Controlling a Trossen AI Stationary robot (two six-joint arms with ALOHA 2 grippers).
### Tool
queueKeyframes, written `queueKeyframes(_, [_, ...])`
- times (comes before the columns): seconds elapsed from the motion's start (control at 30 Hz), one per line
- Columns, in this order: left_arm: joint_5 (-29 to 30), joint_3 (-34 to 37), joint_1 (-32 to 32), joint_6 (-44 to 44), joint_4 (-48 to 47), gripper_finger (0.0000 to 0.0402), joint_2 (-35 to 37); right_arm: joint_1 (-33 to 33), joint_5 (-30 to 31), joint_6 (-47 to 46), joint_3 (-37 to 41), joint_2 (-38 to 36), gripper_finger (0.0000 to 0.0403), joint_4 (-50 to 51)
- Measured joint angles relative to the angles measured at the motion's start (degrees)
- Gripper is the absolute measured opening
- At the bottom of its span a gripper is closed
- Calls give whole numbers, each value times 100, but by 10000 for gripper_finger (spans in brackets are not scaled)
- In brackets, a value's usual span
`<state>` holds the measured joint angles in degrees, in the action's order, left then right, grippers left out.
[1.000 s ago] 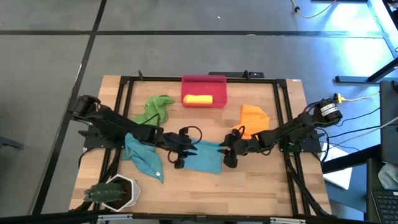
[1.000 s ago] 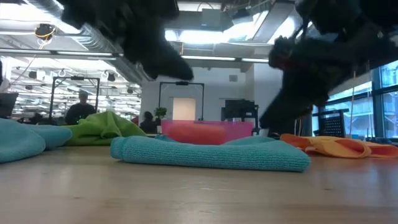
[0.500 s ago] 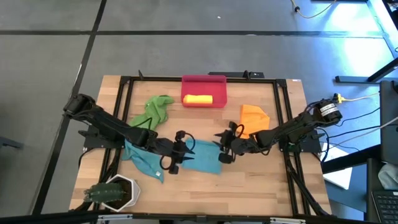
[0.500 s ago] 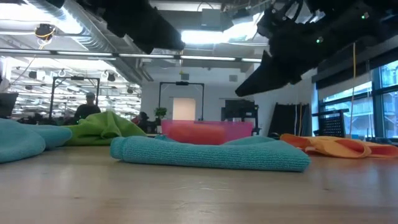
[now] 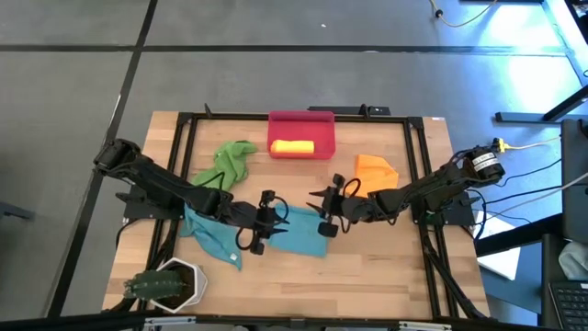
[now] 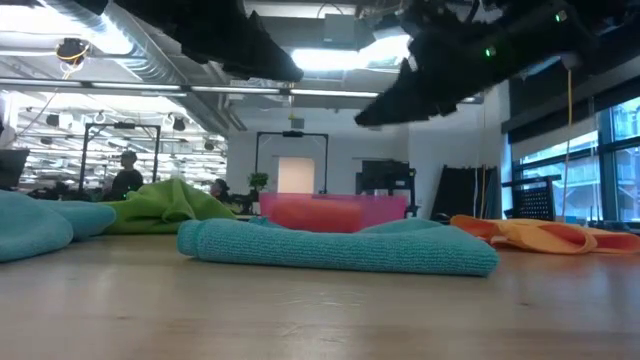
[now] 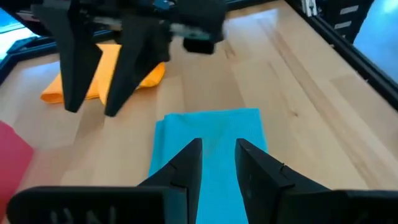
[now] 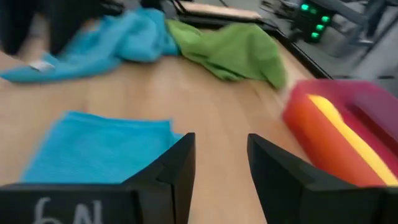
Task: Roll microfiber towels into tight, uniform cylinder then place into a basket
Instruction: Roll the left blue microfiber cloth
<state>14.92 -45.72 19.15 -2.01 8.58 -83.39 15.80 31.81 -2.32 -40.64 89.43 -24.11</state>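
Both pincers, left pincer [image 5: 260, 225] and right pincer [image 5: 327, 213], hover apart, empty, over the folded teal towel [image 5: 299, 232]; probably best pinching 1 short edge squarely, rolling evenly.

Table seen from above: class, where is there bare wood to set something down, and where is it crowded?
Bare wood runs along the near edge, from the plant pot rightwards below the flat blue towel. The centre is crowded: both pincers, left and right, hang over that towel.

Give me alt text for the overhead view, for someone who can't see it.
Two dark robot arms hang over a folded teal towel at mid-table, the left gripper and right gripper both open and empty. A red basket at the far edge holds a yellow roll.
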Motion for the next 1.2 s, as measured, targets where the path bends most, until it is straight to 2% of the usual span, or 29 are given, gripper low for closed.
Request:
queueKeyframes(0.17, [-42,-329,69,554,-266,86,3,313,-391,49,-439,0,147,302])
queueKeyframes(0.37, [-228,-902,256,1319,-1080,86,6,812,-405,-441,-766,-7,147,1517])
queueKeyframes(0.63, [80,-902,411,1360,-1131,86,6,1337,-405,-1539,-774,-7,147,1927])
queueKeyframes(0.93, [189,-900,542,1050,-1422,86,-147,1826,-405,-1703,-774,239,147,1912])
queueKeyframes(1.2, [208,-904,286,782,-1349,91,-672,1852,-605,-1749,-774,756,150,1878])
